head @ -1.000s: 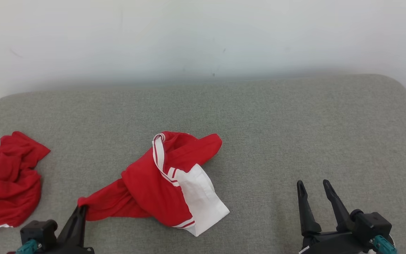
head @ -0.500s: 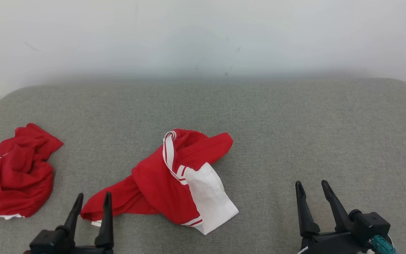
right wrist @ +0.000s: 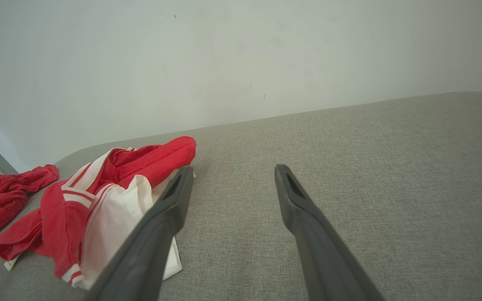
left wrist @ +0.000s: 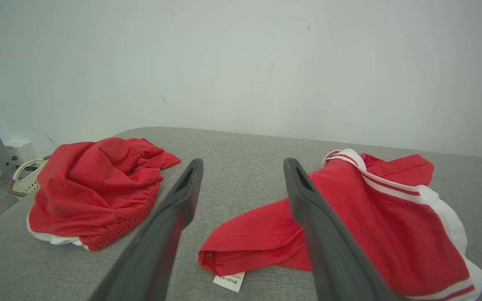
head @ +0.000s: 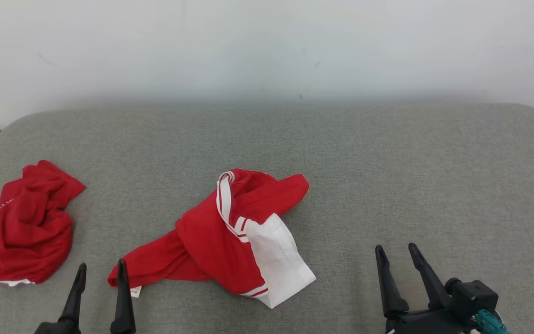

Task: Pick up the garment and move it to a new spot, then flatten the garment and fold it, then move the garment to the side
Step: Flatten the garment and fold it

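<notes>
Grey fabric-covered padded surface [head: 387, 162], corners rounded. Two items lie directly on it. Red-and-white garment [head: 216, 236]: crumpled, just off centre toward 8 o'clock. Red bundle [head: 26, 232]: bunched, at 9 o'clock near the edge. The two are well apart.

You have two garments on one grey desk [head: 387, 162]: one red-and-white garment [head: 230, 236] and one red garment [head: 26, 227] with white trim. You see two hands, the left hand [head: 101, 266] and the right hand [head: 396, 248], each with two fingers.
</notes>
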{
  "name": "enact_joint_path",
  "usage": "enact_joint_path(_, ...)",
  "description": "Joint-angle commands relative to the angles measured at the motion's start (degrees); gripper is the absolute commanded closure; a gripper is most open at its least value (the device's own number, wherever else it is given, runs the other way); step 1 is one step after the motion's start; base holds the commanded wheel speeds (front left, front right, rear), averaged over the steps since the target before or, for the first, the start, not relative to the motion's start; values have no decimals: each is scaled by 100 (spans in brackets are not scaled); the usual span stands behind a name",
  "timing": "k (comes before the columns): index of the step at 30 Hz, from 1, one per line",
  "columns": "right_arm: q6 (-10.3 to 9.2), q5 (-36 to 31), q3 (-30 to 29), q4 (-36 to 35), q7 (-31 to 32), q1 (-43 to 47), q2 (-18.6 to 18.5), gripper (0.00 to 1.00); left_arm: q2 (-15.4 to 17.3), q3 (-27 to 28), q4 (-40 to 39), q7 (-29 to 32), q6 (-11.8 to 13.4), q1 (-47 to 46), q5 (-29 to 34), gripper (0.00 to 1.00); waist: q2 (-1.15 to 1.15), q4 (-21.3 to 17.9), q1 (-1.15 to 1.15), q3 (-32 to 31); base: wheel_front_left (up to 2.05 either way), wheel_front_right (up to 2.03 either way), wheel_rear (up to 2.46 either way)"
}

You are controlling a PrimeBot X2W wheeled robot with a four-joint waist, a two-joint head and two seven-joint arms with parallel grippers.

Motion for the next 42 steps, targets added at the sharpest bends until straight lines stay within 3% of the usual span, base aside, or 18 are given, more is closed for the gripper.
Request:
enact_joint_path(1,4,57,37,8,18,57,-5,0,17,40,20,-28,-20,92,78,0,0,20,0,-1,0,0,0)
enact_joint_path(8,4,146,301,71,191,4,-5,0,-30,312,70,-29,-201,176,255,0,0,180,0,-32,0,0,0)
enact_joint_path(20,4,641,1498,667,759,-766,-204,0,-250,665,7,-29,-441,289,416,0,0,498,0,-20,0,0,0)
enact_joint_path(29,5,1108,2096,1528,883,-1630,-196,0,-462,721,57,-29,-608,271,514,0,0,794,0,6,0,0,0)
enact_joint_path(38,5,1387,2570,2879,743,-2501,-88,0,-676,712,148,-22,-776,218,619,0,0,1105,0,34,0,0,0)
enact_joint_path(39,5,1397,2580,3039,720,-2577,-75,3,-678,733,171,-23,-790,205,616,0,0,1133,0,37,0,0,0)
enact_joint_path(40,5,1388,2587,3209,683,-2660,-63,35,-685,756,193,-22,-822,181,618,0,0,1160,0,40,0,0,0)
enact_joint_path(41,5,1371,2585,3363,649,-2725,-52,56,-699,767,215,-23,-856,163,628,0,0,1183,0,41,0,0,0)
enact_joint_path(42,5,1365,2579,3491,608,-2778,-39,85,-709,781,233,-22,-868,153,636,0,0,1198,0,43,0,0,0)
